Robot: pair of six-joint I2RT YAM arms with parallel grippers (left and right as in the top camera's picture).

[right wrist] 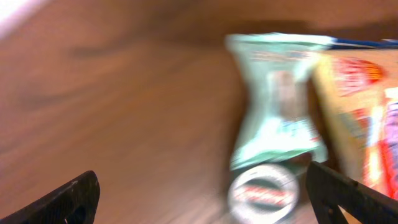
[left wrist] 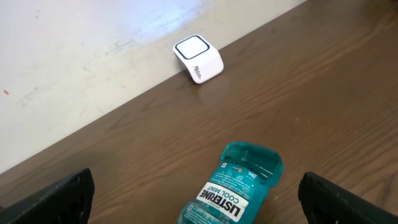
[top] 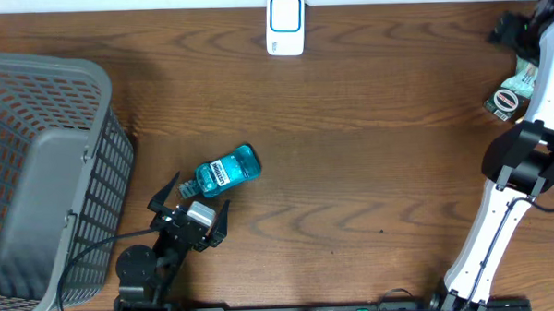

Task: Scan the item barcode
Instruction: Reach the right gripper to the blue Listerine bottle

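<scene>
1. The long black left arm (top: 138, 267) is showing a round black joint at its base and a small silver-grey block (top: 199, 214) at its wrist.
2. A thin black cable (top: 114, 239) is curving along it.
3. The right arm with white tube-shaped links (top: 488, 240) is carrying bulky black joints (top: 517, 164).
4. The black wedge-shaped fingers (left wrist: 56, 199) are looking matte in both wrist views.

Evenly bright; right wrist view smeared by motion blur, others sharp.
</scene>
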